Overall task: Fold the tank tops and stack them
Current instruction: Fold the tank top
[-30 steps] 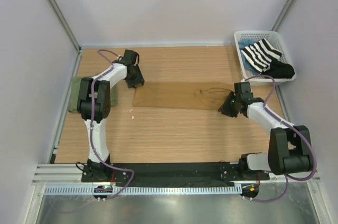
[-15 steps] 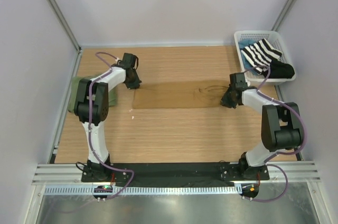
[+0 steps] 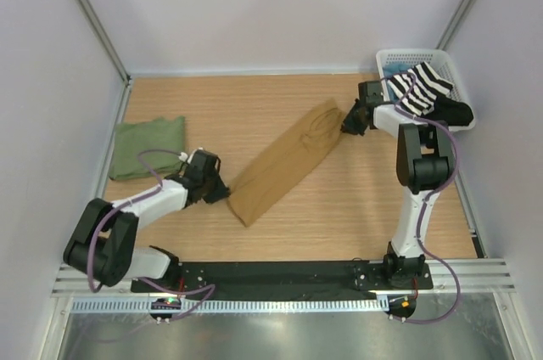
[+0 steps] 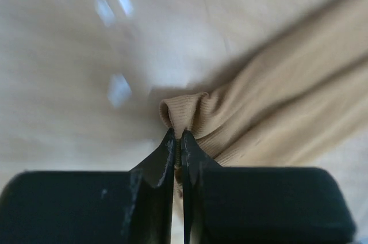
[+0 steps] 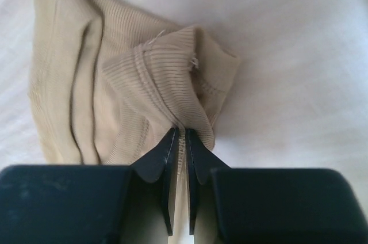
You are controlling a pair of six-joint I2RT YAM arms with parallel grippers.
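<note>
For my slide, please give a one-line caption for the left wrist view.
Left tool shut on a bunched edge of the tan-brown tank top, table beneath.

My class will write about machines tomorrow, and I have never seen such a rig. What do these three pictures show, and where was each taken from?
Two robot arms are bolted at a wooden table's near edge. The wide picture looks down from above; the two close-ups come from cameras on the wrists. Each arm ends in a two-finger gripper. The left gripper and the right gripper each pinch one end of the tan tank top, lying slanted between them. The green tank top lies flat at the left. A white basket at the far right holds a striped garment and a black garment.
</note>
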